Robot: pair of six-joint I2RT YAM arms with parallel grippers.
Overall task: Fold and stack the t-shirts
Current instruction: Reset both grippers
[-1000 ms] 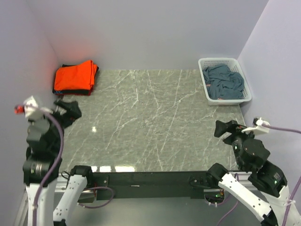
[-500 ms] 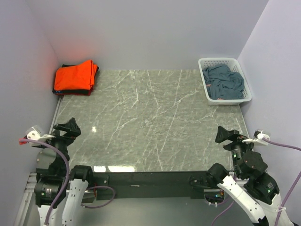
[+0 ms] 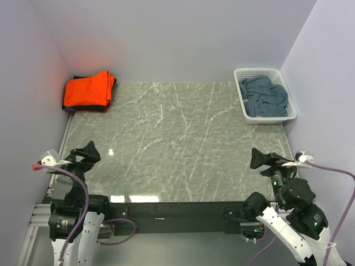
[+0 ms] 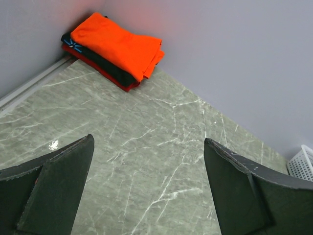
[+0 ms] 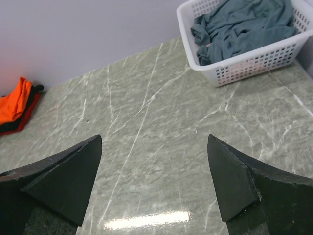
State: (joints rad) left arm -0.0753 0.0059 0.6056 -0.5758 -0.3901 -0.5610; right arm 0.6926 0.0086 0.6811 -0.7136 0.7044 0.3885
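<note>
Item: slate blue-grey cloth t-shirt (image 3: pixel 266 97) crumpled in white plastic lattice basket (image 3: pixel 256 71), far-R corner — judged soft, light, limp; pinch a raised fold. Folded bright orange t-shirt (image 3: pixel 89 88) on black t-shirt (image 4: pixel 102 62), far-L. Jaws apart, empty: left gripper (image 4: pixel 149 166), right gripper (image 5: pixel 154 166).

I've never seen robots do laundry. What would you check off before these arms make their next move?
1. Left gripper open, holding nothing: ok.
2. Right gripper open, holding nothing: ok.
3. Bright orange t-shirt folded, lying on the folded black t-shirt in the far left corner: ok.
4. Slate blue-grey t-shirt folded: not ok, it lies crumpled in the white plastic lattice basket.
5. Anything else under it in the basket: cannot tell.
</note>
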